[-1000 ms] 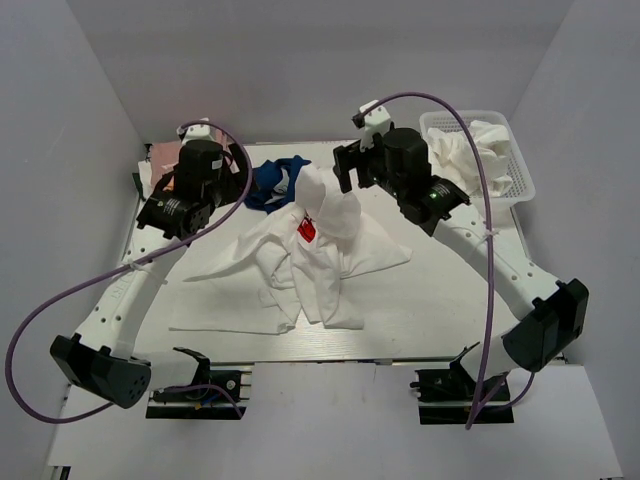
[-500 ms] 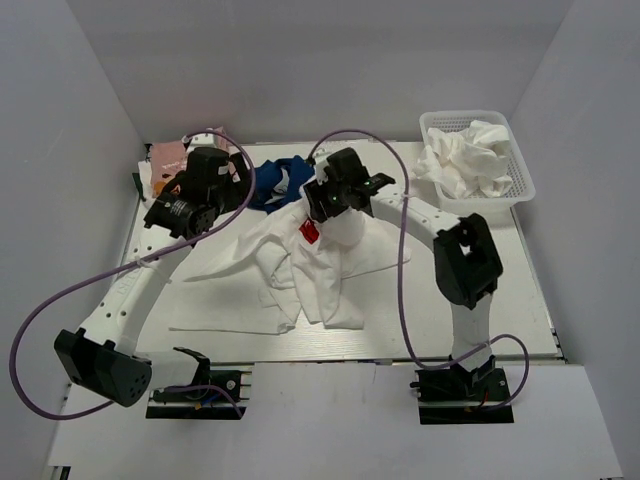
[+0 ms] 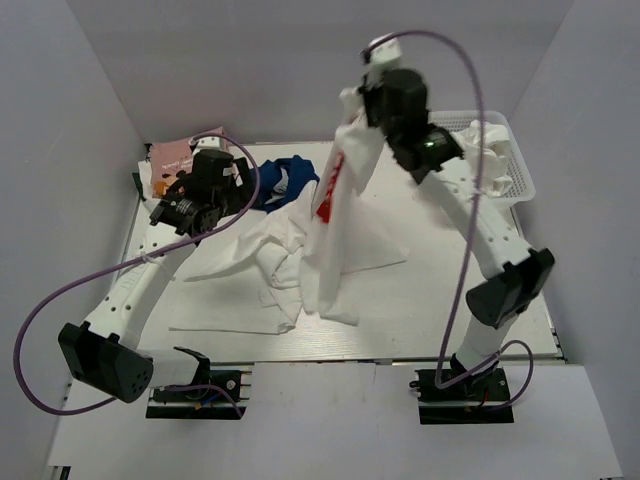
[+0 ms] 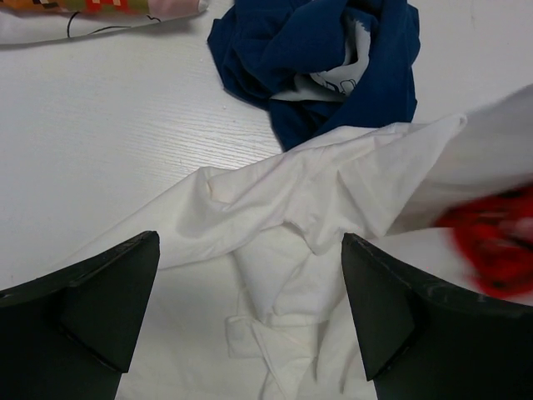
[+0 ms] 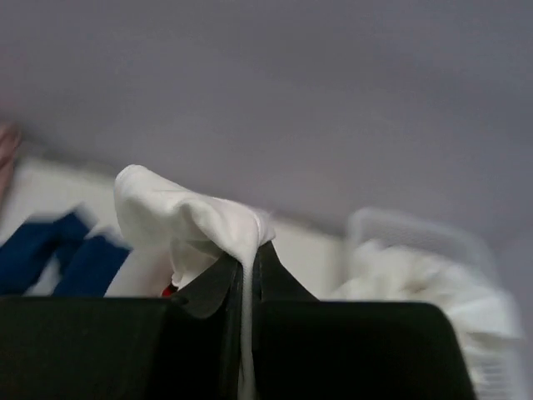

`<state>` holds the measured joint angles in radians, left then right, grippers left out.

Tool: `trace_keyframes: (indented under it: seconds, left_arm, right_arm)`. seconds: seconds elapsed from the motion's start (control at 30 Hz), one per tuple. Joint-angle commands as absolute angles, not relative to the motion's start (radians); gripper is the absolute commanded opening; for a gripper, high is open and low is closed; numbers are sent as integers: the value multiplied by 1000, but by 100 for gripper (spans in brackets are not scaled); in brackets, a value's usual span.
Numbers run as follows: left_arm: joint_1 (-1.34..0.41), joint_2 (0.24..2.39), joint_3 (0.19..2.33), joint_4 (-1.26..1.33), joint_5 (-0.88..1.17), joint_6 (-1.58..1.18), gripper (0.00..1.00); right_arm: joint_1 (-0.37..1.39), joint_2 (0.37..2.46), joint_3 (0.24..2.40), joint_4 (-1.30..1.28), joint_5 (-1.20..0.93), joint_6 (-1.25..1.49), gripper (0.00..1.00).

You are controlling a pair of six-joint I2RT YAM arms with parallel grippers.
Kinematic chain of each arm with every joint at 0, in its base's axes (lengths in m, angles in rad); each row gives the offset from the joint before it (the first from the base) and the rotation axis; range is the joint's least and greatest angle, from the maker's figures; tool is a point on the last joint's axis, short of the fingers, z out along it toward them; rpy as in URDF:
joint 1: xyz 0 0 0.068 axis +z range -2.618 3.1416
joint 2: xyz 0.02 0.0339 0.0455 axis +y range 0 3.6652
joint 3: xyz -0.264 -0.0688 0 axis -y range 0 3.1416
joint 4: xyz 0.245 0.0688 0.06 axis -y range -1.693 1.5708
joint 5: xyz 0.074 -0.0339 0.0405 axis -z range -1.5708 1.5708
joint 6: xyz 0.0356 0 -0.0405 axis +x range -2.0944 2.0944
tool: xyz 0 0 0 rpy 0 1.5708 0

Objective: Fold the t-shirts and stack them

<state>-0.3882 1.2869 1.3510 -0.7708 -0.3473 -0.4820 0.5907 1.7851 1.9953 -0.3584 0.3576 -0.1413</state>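
Note:
My right gripper [image 3: 355, 108] is raised high above the table's back and shut on a fold of a white t-shirt [image 3: 335, 230]. The shirt hangs down from it, its red mark [image 3: 323, 205] showing and its lower end still on the table. In the right wrist view the cloth [image 5: 191, 208] is pinched between the closed fingers [image 5: 247, 262]. My left gripper [image 4: 250, 308] is open over more crumpled white t-shirt cloth [image 4: 291, 200], holding nothing. A navy t-shirt [image 4: 316, 58] lies bunched just beyond it. A pink t-shirt [image 3: 175, 155] lies at the back left corner.
A white mesh basket [image 3: 520, 180] at the back right holds more white cloth [image 3: 460, 160]. Another white t-shirt [image 3: 230, 300] is spread over the table's front left. Grey walls close in on three sides.
My right gripper has shut on the white t-shirt with the red mark and lifted it high off the pile. The left arm has come down slightly and stayed open.

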Motion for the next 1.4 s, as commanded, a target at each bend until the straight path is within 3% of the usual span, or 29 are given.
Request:
trace_keyframes:
  seconds: [0.0,0.23,0.47,0.87,1.03,1.17,1.2,1.23,1.3,1.33,1.37]
  left_arm:
    - [-390,1252,1318,-758,-336,-472,100]
    - [-390,1253,1307,-790,-325,-472,100]
    - [-390,1313,1328,-813,-316,-463,100]
    - [-390,1383,1328,-792,-262,-463,100]
    - [-399,1423,1328,-802,-244,-463,100]
    - [-399,1443,1319,-813,-223,-463,100]
    - [-399,1443,1319,-813,-222,-463,100]
    - [-399,1453,1309,-813,-212,-472,100]
    - [-399,1453,1308,-813,-199,-472,100]
    - [-399,1453,1308,-822,-190,-472,100]
    - [-399,1463,1327,-822,-190,-472,100]
  right_arm:
    - [502,1701,2124,-23,755,-418,0]
    - [367,1781,2318,443,841,-764,0]
    - [178,1790,2306,624,652,-678,0]
    - [12,1861,1853,411,318,-373,0]
    - [-49,1905,1700,272,322,-209,0]
    - [-71,2054,1819,2,238,-120,0]
    - [-74,2122,1848,-156,242,-109,4]
    - [-72,2143,1880,-199,244,-72,19]
    - [-68,2160,2006,-303,218,-60,37]
    - [-64,2146,2043,-320,195,-64,81]
    - [-60,2128,2063,-327,167,-72,90]
